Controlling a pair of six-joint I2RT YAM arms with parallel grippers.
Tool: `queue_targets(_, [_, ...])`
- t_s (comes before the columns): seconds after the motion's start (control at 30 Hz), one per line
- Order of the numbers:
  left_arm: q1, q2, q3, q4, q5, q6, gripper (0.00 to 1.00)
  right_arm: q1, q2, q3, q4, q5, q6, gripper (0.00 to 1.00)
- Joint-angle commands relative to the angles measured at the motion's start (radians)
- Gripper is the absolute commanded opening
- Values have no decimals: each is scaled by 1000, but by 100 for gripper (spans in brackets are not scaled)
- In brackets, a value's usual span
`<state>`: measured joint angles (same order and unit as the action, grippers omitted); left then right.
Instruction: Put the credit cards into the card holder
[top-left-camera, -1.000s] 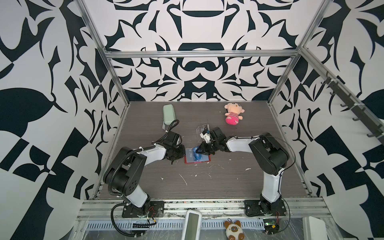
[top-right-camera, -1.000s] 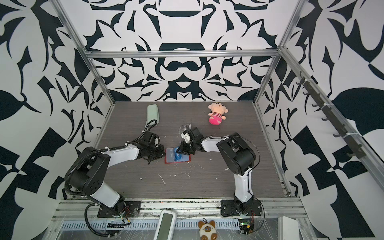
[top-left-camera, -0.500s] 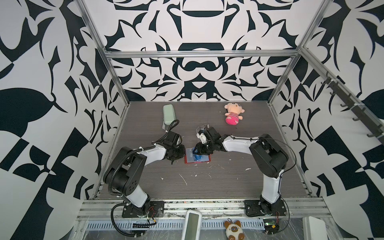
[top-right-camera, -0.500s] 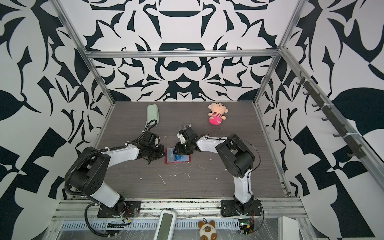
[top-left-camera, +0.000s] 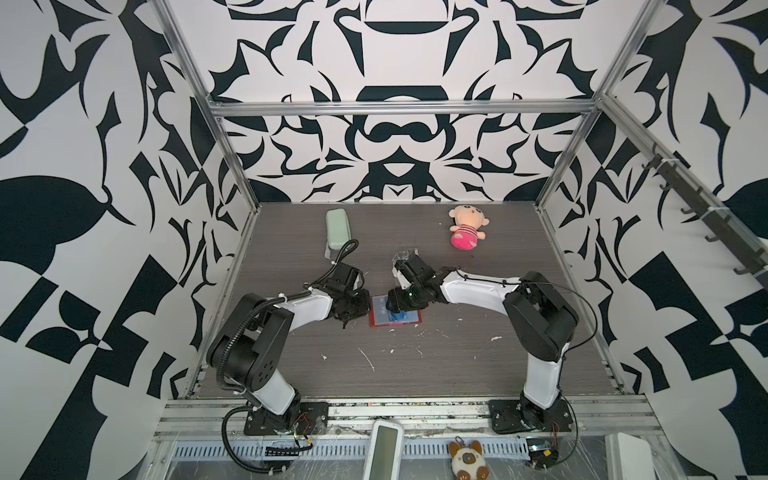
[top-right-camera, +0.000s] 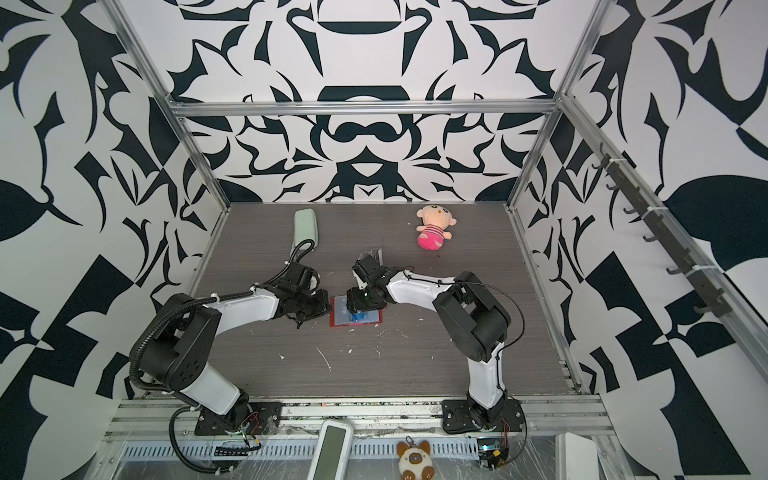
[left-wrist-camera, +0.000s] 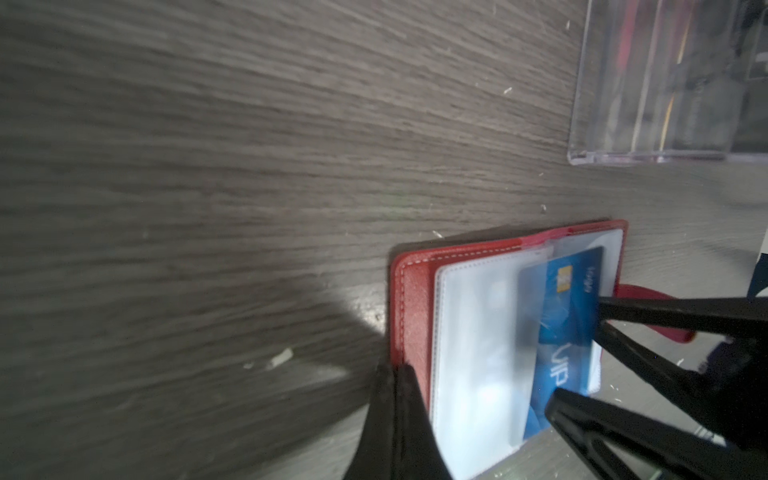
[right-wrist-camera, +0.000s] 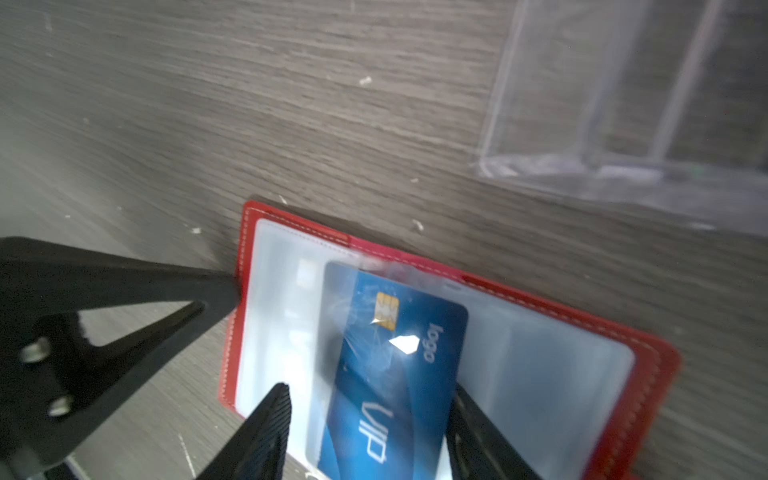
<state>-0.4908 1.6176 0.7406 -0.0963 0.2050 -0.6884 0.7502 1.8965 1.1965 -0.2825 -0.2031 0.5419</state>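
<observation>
The red card holder (top-left-camera: 395, 325) (top-right-camera: 355, 325) lies open on the table, its clear sleeves facing up (left-wrist-camera: 415, 299) (right-wrist-camera: 648, 374). A blue credit card (top-left-camera: 401, 316) (top-right-camera: 361, 318) marked VIP sits partly slid into a sleeve (left-wrist-camera: 569, 316) (right-wrist-camera: 399, 365). My right gripper (top-left-camera: 395, 309) (top-right-camera: 357, 309) (right-wrist-camera: 370, 388) is open, its fingers (left-wrist-camera: 552, 403) straddling the card's outer end without pinching it. My left gripper (top-left-camera: 368, 309) (top-right-camera: 328, 309) (left-wrist-camera: 399, 370) is shut, and its tips rest on the holder's left cover edge.
A clear acrylic box (top-left-camera: 405, 254) (left-wrist-camera: 665, 83) (right-wrist-camera: 623, 104) stands just behind the holder, with coloured edges showing through it. A pale green case (top-left-camera: 338, 226) lies at the back left and a plush doll (top-left-camera: 465, 232) at the back right. White crumbs dot the table front.
My right gripper has opened and let go of the blue card, which stays in the sleeve. It has also shifted slightly left over the holder. The left arm has not moved.
</observation>
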Motion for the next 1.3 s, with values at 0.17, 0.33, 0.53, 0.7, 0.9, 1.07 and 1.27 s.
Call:
queue_targets(0.17, [1, 55, -41, -63, -19, -3, 0, 18, -65, 28, -114, 150, -26, 64])
queue_targets(0.33, [1, 55, -40, -65, -20, -3, 0, 24, -95, 20, -113, 172, -35, 62])
queue_targets(0.53, [1, 56, -40, -68, -20, -3, 0, 28, -110, 22, -148, 242, -34, 52])
queue_targets(0.7, [1, 54, -38, -71, -22, -3, 0, 28, -75, 51, -199, 276, -39, 24])
queue_targets(0.9, [1, 51, -36, -77, -23, -2, 0, 31, -39, 69, -216, 279, -43, 8])
queue_targets(1.07, [1, 51, -37, -80, -25, -2, 0, 34, -12, 89, -233, 280, -47, 2])
queue_targets(1.27, [1, 51, -36, -82, -24, 0, 0, 37, 13, 103, -239, 272, -51, 0])
